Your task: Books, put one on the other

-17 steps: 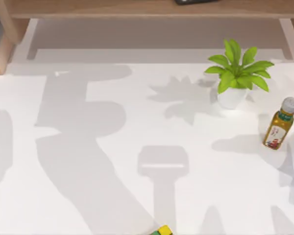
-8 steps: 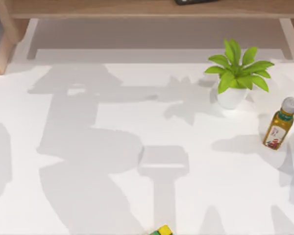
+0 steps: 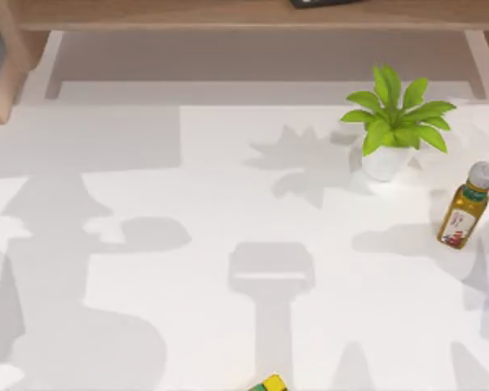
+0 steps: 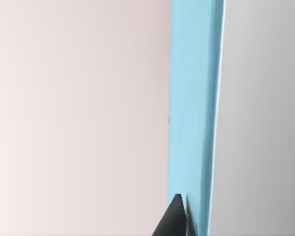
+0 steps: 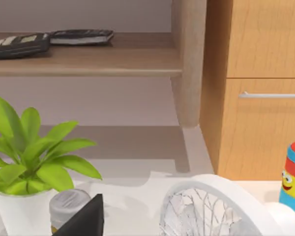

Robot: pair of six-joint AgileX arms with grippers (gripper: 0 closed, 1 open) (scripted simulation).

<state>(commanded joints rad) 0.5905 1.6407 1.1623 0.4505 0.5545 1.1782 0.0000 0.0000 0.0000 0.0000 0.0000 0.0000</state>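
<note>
A dark tip of the left gripper [image 4: 177, 220] is seen in the left wrist view. How wide it is set cannot be told. Close against that tip, a long light-blue band [image 4: 194, 108] is seen running straight ahead of the tool. It may be a book's edge, though this cannot be confirmed. The band is flanked by a pale pink surface [image 4: 78, 113] on one side and a grey one [image 4: 265, 113] on the other.

A dark tip of the right gripper [image 5: 86, 220] is seen in the right wrist view, and its state cannot be told either. A bottle [image 5: 69, 207] is found just beside this tip, a potted plant [image 5: 32, 160] close behind the bottle, and a white mesh object [image 5: 206, 211] near the tool's other side. Farther ahead a wooden cabinet [image 5: 260, 73] is seen.

On the white table [image 3: 228, 204], plant and bottle are set at the right side, apart.
</note>
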